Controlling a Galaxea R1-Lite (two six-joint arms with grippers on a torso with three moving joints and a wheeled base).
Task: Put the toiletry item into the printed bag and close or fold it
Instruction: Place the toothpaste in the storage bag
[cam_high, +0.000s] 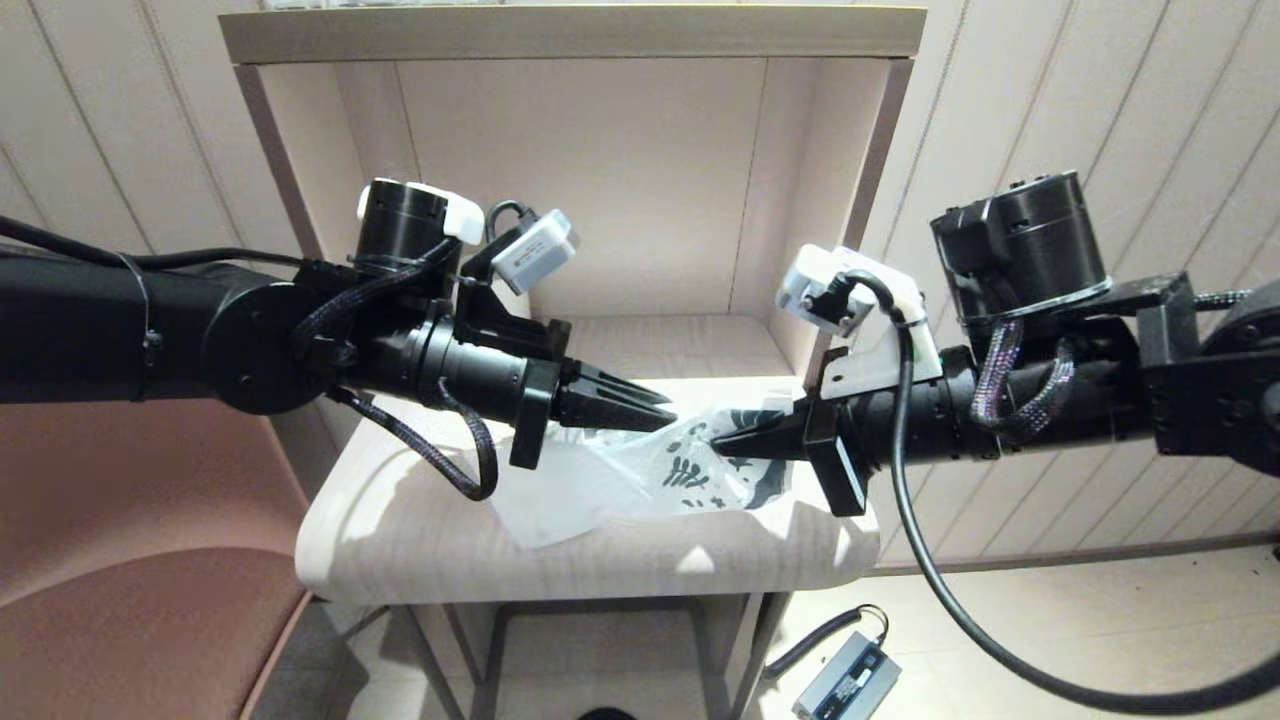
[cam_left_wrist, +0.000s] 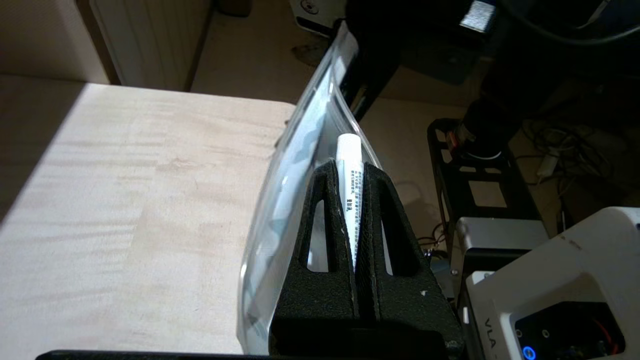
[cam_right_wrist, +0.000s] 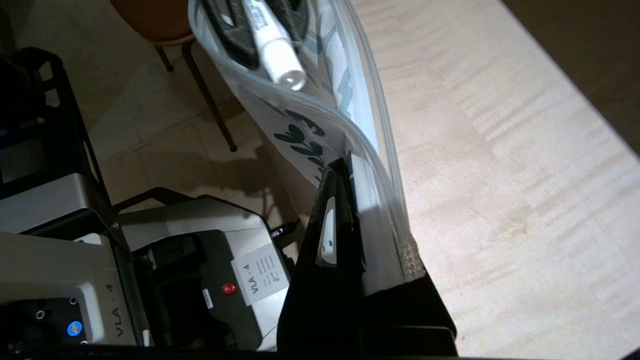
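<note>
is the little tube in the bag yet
Partly in: the tube, pinched by the left gripper, pokes into the bag mouth held by the right gripper.

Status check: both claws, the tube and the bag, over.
Left claw shut on white tube, tip inside printed bag. Right claw shut on bag's printed end, holding it off the table. Tube not released. Nothing blocking.

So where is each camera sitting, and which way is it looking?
Head view: high on the robot, looking down at the table; both arms show, left hand and right hand meeting at the printed bag.
Left wrist view: behind the left hand, which grips the toiletry item inside the bag.
Right wrist view: behind the right hand, pinching the bag's edge.
Both wrist views share the tube and bag.
</note>
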